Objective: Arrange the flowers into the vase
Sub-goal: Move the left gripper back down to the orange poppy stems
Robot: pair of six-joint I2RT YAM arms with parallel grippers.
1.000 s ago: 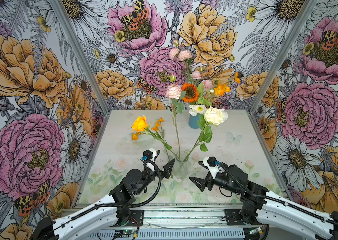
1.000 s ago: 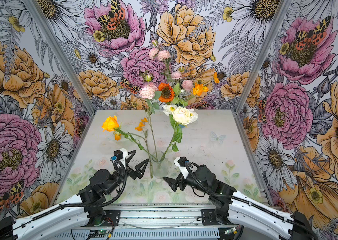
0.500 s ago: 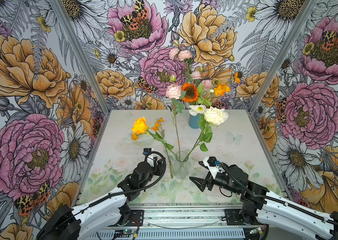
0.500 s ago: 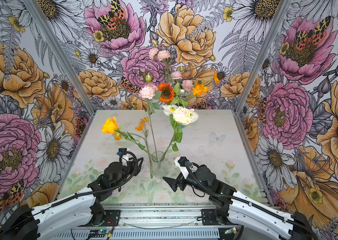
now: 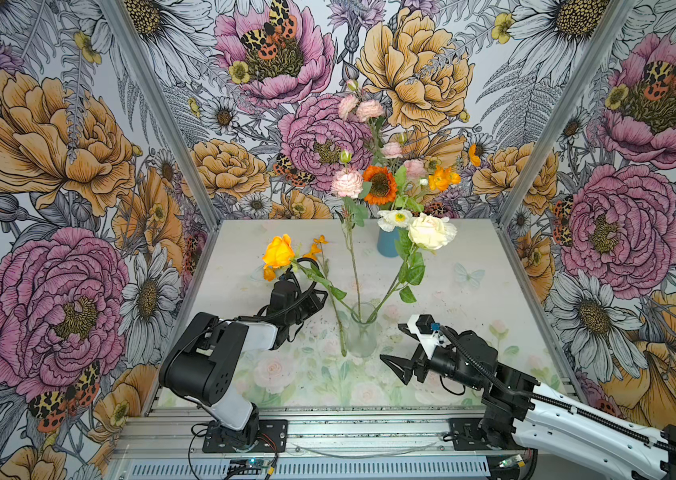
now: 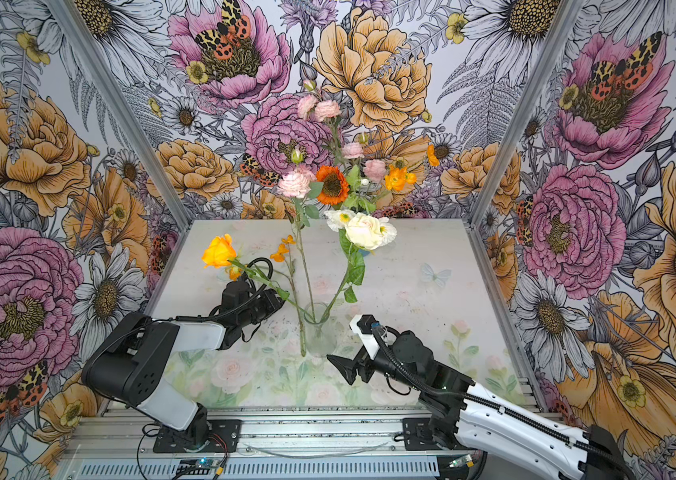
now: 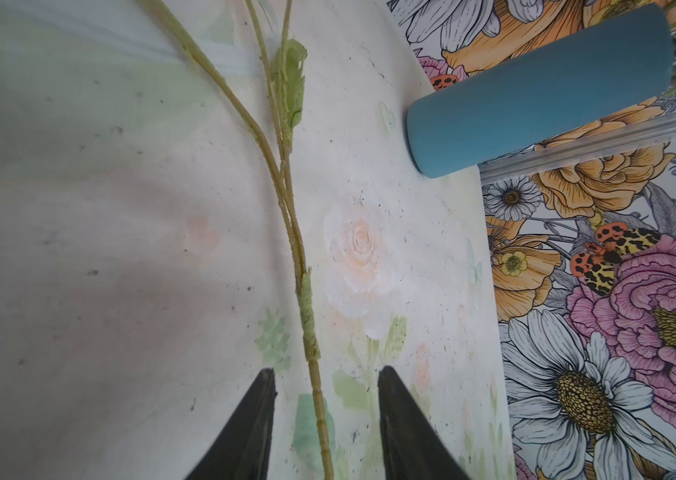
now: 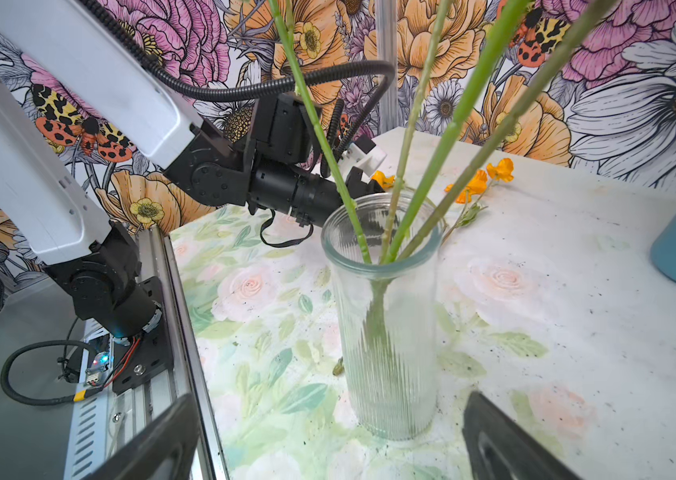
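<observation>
Black left gripper [image 7: 326,372] stretched low, jaws part-spread astride flower stem [image 7: 307,316]; right gripper [image 8: 330,397] wide-spread before vase [image 8: 386,332].

fanned stems [image 8: 454,124] across the vase [image 8: 386,332] mouth

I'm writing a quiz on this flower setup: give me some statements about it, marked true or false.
1. A blue vase stands at the back of the table. True.
2. The right end effector grips the glass vase. False: it is open, empty and short of the vase.
3. The orange-blossomed sprig lies on the table, outside the glass vase. True.
4. The left end effector is clamped on a green stem. False: the stem runs between its jaws, with a gap on each side.
</observation>
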